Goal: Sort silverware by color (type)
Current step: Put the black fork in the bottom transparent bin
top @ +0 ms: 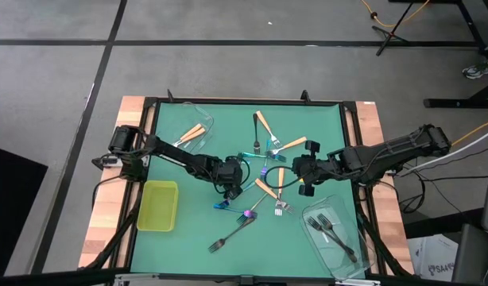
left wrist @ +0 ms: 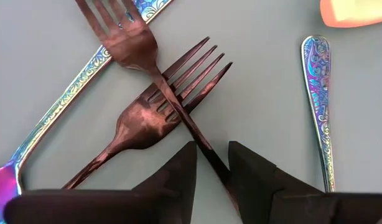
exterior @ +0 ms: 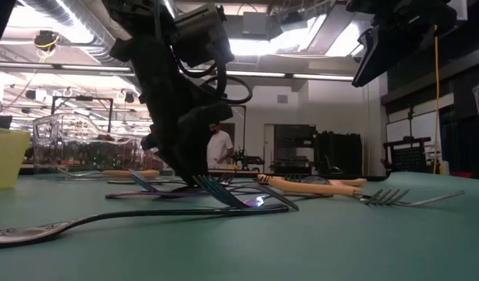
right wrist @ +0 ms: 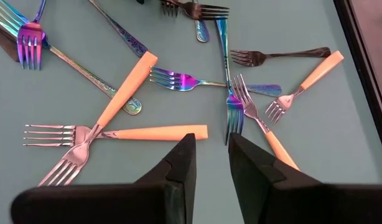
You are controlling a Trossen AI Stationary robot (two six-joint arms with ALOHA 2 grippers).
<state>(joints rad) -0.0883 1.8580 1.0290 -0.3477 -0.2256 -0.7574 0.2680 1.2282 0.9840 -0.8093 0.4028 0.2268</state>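
High view: we see forks scattered mid-tabletop; left claw low over the pile, right claw hovering nearby. Tan forks sit in one clear tub, dark forks in another, prob. sorted by kind; yellow-green tray looks empty.

Low view: left arm down at the pile.

Left wrist view: claw slightly open, straddling a dark fork's handle that crosses another dark fork; not clamped yet.

Right wrist view: claw partly open, holding nothing, above tan and iridescent forks.

Partly readable writing on the white box.
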